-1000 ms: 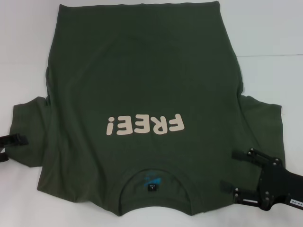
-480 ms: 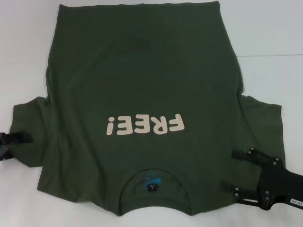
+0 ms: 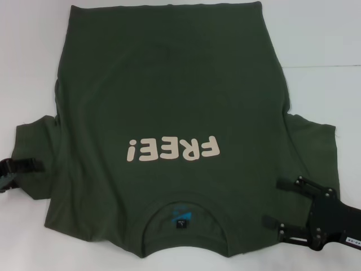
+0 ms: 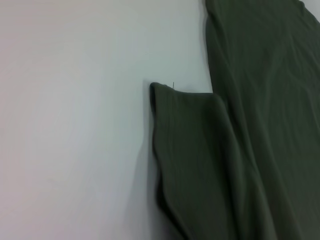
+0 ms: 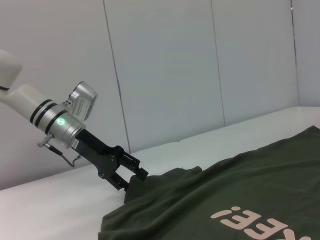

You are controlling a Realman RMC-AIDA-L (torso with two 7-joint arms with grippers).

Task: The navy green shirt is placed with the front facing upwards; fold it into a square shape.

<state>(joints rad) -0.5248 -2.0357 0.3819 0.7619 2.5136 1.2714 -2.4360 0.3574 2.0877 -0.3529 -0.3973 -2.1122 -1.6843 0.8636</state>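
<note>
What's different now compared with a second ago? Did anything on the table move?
Only the left gripper moved: it crept in from the table's edge toward the shirt's left sleeve and now sits at the sleeve's outer edge. It has not gripped the cloth yet. The dark green shirt lies as it did, print up, and the right gripper stayed open over the shirt's right shoulder.

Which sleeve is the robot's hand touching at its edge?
The sleeve on the robot's left: the left gripper is at its hem. The right gripper sits near the shoulder instead.
</note>
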